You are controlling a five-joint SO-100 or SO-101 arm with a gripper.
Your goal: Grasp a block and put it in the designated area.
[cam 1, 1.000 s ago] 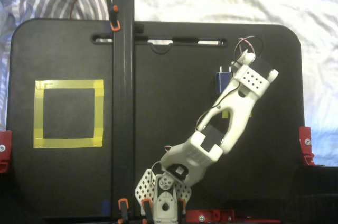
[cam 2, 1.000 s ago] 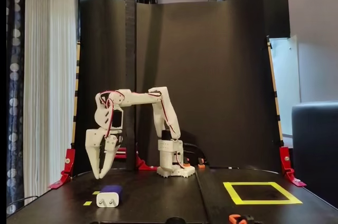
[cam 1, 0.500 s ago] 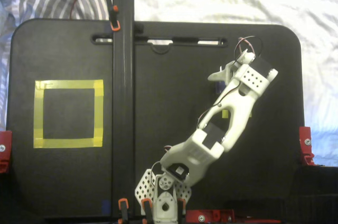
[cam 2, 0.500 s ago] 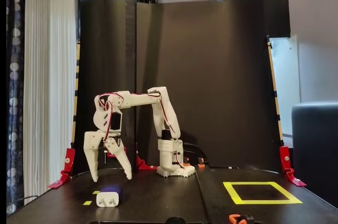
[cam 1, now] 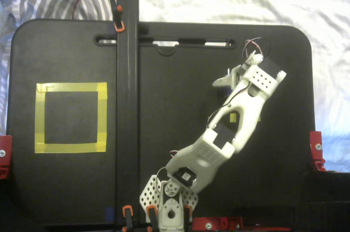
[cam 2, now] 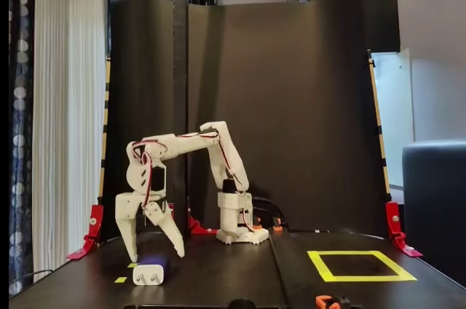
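The white robot arm's jaws (cam 2: 155,256) have come down lower and now spread wide around the small dark-blue block with a white end (cam 2: 149,271), holding nothing yet. The block sits on the black worktop (cam 2: 218,280), near and left in the side view. The yellow tape square (cam 2: 362,266) waits far right. Dark boards stand behind.

block (cam 2: 149,272) on table under gripper (cam 2: 155,256) | designated area (cam 2: 361,266) well apart, right, in that fixed view
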